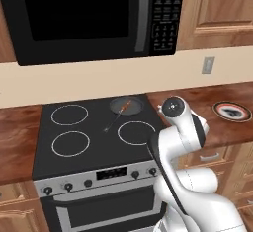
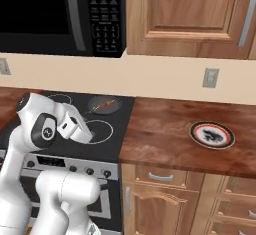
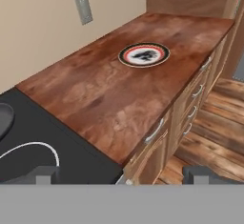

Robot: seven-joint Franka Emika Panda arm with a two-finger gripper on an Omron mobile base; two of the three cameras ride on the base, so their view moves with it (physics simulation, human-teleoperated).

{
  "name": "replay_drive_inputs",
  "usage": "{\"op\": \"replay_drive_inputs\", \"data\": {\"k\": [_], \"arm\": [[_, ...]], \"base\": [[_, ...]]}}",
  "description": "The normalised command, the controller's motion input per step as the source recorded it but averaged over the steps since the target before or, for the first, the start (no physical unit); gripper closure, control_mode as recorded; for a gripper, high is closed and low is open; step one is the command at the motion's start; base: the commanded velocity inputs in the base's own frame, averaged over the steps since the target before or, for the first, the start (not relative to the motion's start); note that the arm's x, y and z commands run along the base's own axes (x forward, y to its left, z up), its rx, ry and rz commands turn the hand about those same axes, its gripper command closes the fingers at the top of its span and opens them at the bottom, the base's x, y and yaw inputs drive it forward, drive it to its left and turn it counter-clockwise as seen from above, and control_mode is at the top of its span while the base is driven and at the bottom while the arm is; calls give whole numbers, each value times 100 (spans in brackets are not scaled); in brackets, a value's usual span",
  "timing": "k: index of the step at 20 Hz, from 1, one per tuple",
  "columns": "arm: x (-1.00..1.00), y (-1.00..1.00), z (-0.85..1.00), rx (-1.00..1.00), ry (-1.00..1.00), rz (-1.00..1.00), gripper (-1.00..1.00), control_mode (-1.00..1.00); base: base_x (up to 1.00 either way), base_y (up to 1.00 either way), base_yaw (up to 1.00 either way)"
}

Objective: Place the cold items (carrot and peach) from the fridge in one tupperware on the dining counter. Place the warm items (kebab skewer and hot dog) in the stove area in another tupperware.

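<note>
The kebab skewer [image 1: 118, 113] lies on the black stove [image 1: 94, 137], resting in a small dark pan [image 1: 126, 106] on the rear right burner, the pan's handle pointing forward onto the cooktop between the burners. The gripper [image 3: 121, 175] hangs over the stove's right edge, well apart from the skewer, its jaws spread wide with nothing between them. To the right, on the wooden counter [image 2: 170, 129], sits a round plate [image 2: 212, 134] with a red-and-black rim, below a wall outlet [image 2: 210, 77], while a black microwave [image 1: 89, 14] hangs above the stove.
</note>
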Motion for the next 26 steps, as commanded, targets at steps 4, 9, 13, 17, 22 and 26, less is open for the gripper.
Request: {"op": "replay_drive_inputs", "data": {"k": [4, 9, 13, 17, 22, 26], "arm": [[0, 0, 0, 0, 0, 0, -100, 100], [0, 0, 0, 0, 0, 0, -100, 100], [0, -2, 0, 0, 0, 0, -100, -100], [0, 0, 0, 3, 0, 12, -100, -100], [-2, 1, -3, 1, 0, 57, -100, -100], [-8, 20, 0, -3, -1, 54, -100, -100]], "base": [[51, -18, 0], [51, -16, 0], [13, -9, 0], [0, 0, 0], [0, 0, 0], [0, 0, 0]]}}
